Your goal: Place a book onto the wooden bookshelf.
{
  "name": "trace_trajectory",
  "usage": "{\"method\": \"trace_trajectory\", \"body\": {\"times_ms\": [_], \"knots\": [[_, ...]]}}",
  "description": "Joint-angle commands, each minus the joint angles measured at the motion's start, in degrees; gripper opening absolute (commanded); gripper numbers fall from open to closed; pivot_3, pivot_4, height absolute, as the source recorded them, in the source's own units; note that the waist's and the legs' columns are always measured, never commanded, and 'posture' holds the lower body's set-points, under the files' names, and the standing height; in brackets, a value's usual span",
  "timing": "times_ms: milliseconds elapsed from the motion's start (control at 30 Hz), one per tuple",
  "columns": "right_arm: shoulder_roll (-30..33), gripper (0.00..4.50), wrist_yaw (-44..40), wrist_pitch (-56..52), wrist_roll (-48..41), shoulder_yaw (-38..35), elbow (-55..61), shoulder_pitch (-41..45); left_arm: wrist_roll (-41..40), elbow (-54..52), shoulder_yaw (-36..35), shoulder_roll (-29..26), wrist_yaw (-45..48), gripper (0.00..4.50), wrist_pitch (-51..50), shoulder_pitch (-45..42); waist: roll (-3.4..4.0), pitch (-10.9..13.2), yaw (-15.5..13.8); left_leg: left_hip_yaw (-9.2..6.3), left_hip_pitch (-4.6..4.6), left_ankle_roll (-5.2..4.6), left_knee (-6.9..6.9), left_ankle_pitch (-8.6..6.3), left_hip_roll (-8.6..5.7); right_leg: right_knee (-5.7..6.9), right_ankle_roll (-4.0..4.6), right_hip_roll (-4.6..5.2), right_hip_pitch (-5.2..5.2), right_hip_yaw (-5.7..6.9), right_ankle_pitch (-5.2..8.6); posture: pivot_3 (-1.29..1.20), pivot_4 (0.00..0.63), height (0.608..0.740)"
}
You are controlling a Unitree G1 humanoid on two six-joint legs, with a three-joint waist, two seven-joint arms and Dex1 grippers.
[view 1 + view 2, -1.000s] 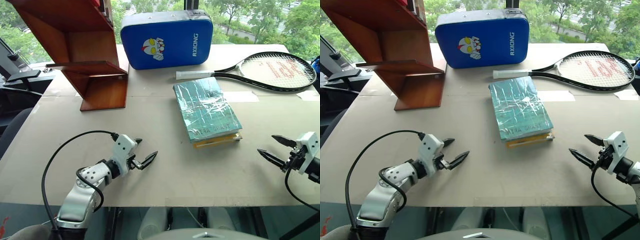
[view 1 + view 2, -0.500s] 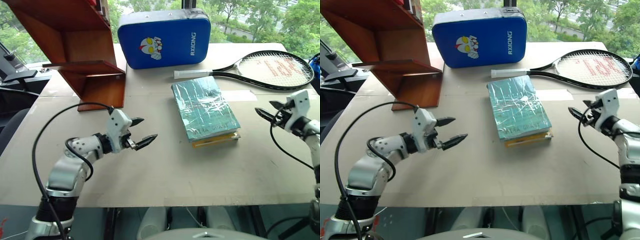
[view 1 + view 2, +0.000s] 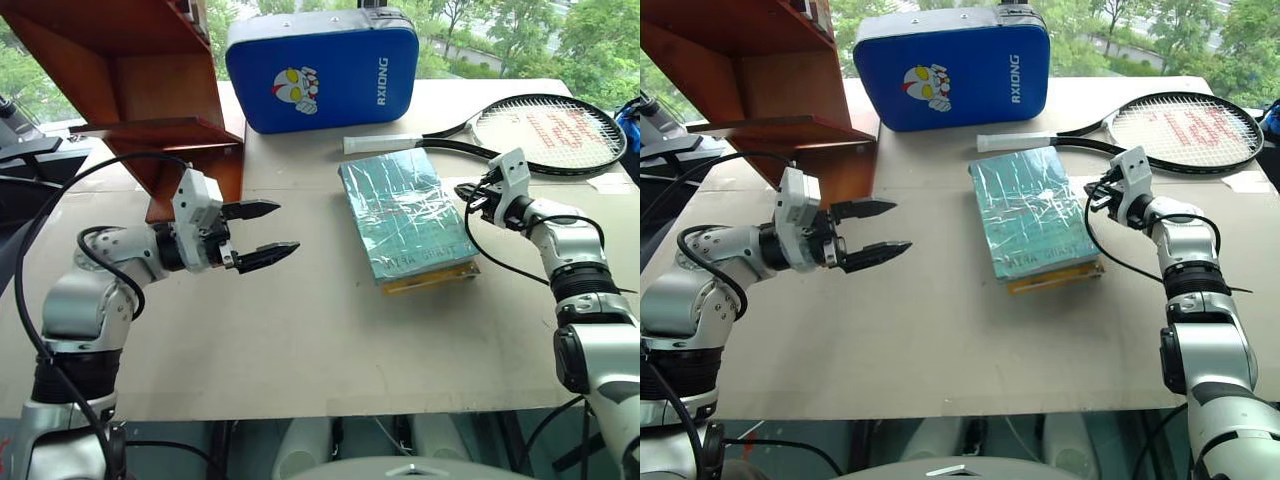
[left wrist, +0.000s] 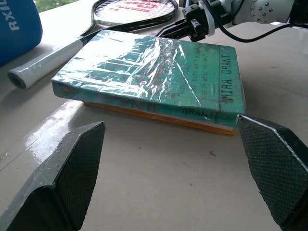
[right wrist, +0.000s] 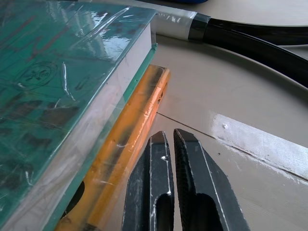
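The teal book (image 3: pixel 405 210) in glossy wrap lies flat mid-table on top of a yellow-orange book (image 3: pixel 432 279). The wooden bookshelf (image 3: pixel 150 90) stands at the far left corner. My left gripper (image 3: pixel 262 230) hovers open to the left of the book, pointing at it; the left wrist view shows the book (image 4: pixel 154 72) between its wide-spread fingers (image 4: pixel 72 168). My right gripper (image 3: pixel 468 192) is shut with nothing in it, its tips at the book's right edge. In the right wrist view the closed fingertips (image 5: pixel 166 142) sit just beside the yellow-orange book (image 5: pixel 130 144).
A blue padded case (image 3: pixel 320 65) stands upright behind the books. A tennis racket (image 3: pixel 540 125) lies at the far right, its white grip (image 3: pixel 385 144) close to the book's far end. The near half of the table (image 3: pixel 330 340) is bare.
My right gripper swung forward and left from the table's front right to the book's right edge and shut. The left gripper rose off the table, still open.
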State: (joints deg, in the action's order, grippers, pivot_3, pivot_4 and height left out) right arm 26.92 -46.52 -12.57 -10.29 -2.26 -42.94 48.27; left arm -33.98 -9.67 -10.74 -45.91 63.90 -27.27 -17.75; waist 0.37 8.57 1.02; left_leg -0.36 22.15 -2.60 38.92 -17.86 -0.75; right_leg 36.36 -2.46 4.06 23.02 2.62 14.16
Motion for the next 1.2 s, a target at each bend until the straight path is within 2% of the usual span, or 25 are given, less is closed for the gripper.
{"method": "trace_trajectory", "body": {"times_ms": [33,167,367,467,567,600,633,733,767,867,900,1000,1200], "knots": [[-0.8,0.05,-3.9,-2.1,-1.4,1.2,6.7,-0.4,-1.8,-2.9,-1.7,-0.1,-0.4,4.50,-0.1,-0.1,-0.04,0.1,0.0,-0.01,-0.02,0.02,0.10,0.01,0.01,0.13,0.00,0.00,0.00,-0.01,0.00,0.00,0.150,0.740],[-2.0,0.05,-5.6,-5.3,-2.2,2.2,11.4,-1.6,-2.4,-3.1,-1.5,0.0,-0.1,4.50,0.0,-0.1,-0.05,0.1,-0.2,0.00,-0.16,0.05,0.29,0.03,0.01,0.46,0.01,0.02,-0.02,-0.14,0.00,0.00,0.150,0.740],[-2.3,0.05,-3.7,-6.0,-1.2,2.3,12.9,-2.8,-1.9,-2.9,-0.9,0.1,-0.3,4.50,0.6,0.5,-0.05,0.1,-0.1,-0.01,-0.12,0.06,0.27,0.03,0.00,0.46,0.03,0.03,0.01,-0.19,0.00,0.00,0.150,0.740],[-1.0,0.05,-1.9,-4.7,-1.3,0.6,13.5,-3.4,-3.2,-2.6,-0.8,2.8,-5.2,4.50,-3.2,0.4,-0.05,0.1,-0.2,-0.01,-0.06,0.06,0.26,0.03,0.00,0.45,0.03,0.04,0.08,-0.19,0.00,0.00,0.150,0.740],[2.1,0.05,-4.5,-6.2,-4.0,-1.5,19.1,-6.6,-4.2,-1.8,0.1,5.9,-13.6,4.50,-12.4,0.2,-0.09,0.1,-0.5,-0.03,-0.05,0.06,0.30,0.03,-0.02,0.48,0.03,0.07,0.08,-0.19,0.00,0.00,0.150,0.740],[3.3,0.55,-5.8,-7.3,-4.9,-1.9,22.2,-8.3,-4.9,-1.7,0.4,6.3,-14.5,4.50,-15.2,0.4,-0.10,0.1,-0.6,-0.07,-0.01,0.06,0.30,0.03,-0.02,0.48,0.03,0.07,0.08,-0.17,0.00,0.00,0.150,0.740],[5.0,0.86,-7.0,-9.2,-6.3,-2.4,26.2,-10.5,-6.5,-1.1,-0.1,7.4,-16.0,4.50,-18.2,0.0,-0.12,0.1,-0.5,-0.08,-0.01,0.05,0.31,0.03,-0.03,0.48,0.02,0.07,0.08,-0.18,0.00,0.00,0.150,0.740],[9.6,2.36,-9.3,-15.3,-11.1,-4.5,38.6,-17.2,-13.4,3.2,-3.7,12.0,-21.1,4.50,-27.5,-3.2,-0.13,0.1,-0.6,-0.09,0.01,0.05,0.30,0.03,-0.02,0.47,0.02,0.08,0.09,-0.20,0.00,0.00,0.150,0.740],[11.1,2.64,-9.7,-17.9,-13.4,-5.8,43.1,-19.4,-13.9,4.6,-3.4,12.7,-21.7,4.50,-29.4,-4.1,-0.15,0.1,-0.7,-0.10,0.00,0.05,0.30,0.03,-0.02,0.49,0.02,0.09,0.09,-0.19,0.00,0.00,0.150,0.740],[14.5,4.20,-9.8,-24.0,-19.7,-10.1,54.2,-25.2,-15.8,10.1,-3.9,15.4,-25.0,4.50,-35.6,-7.5,-0.20,0.1,-0.6,-0.12,-0.01,0.05,0.35,0.03,0.00,0.54,0.02,0.06,0.09,-0.20,0.00,0.00,0.150,0.740],[15.7,4.46,-10.1,-26.1,-22.3,-11.8,57.7,-27.4,-15.8,12.4,-3.6,16.3,-26.6,4.50,-38.2,-8.9,-0.22,0.1,-0.7,-0.09,-0.06,0.05,0.36,0.03,-0.01,0.57,0.02,0.05,0.08,-0.24,0.00,0.00,0.150,0.740],[18.6,4.46,-10.2,-32.6,-30.2,-17.2,65.8,-33.6,-14.8,16.4,0.4,17.8,-25.9,4.50,-42.5,-11.1,-0.36,0.1,-0.7,-0.11,-0.16,0.04,0.37,0.03,-0.02,0.60,0.02,0.03,-0.01,-0.25,0.00,0.00,0.150,0.740],[21.3,4.46,-7.3,-38.4,-39.9,-27.9,74.1,-42.4,-13.9,26.0,-0.3,26.2,-27.9,4.50,-42.4,-16.5,-0.47,0.1,-1.9,-0.10,-0.17,0.03,0.46,0.03,-0.07,0.58,0.02,0.06,-0.08,-0.26,0.00,0.00,0.150,0.740]]}}
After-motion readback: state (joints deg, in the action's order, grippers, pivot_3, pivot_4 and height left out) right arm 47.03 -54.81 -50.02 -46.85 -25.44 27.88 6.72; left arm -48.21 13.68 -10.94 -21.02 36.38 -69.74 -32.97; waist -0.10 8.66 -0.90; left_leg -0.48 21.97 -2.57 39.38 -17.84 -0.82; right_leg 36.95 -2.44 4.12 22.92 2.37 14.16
